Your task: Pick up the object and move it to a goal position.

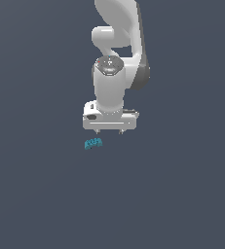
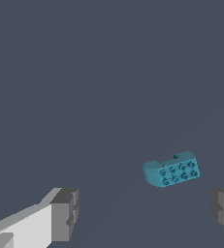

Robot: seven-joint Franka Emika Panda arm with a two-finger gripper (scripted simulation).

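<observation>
The object (image 1: 93,143) is a tiny teal-cyan studded oblong block lying on the dark grey floor, just below and toward the exterior view's left of the white arm's hand. In the wrist view the object (image 2: 171,170) lies slightly tilted, studs facing the camera, nearer one finger than the other. My gripper (image 1: 109,131) hangs above the floor, open, with nothing between its fingers (image 2: 65,213). The block sits outside the gap, apart from both fingertips.
Only the plain dark grey floor (image 1: 172,194) surrounds the arm (image 1: 116,44), which reaches down from the top of the exterior view. No other objects or edges show.
</observation>
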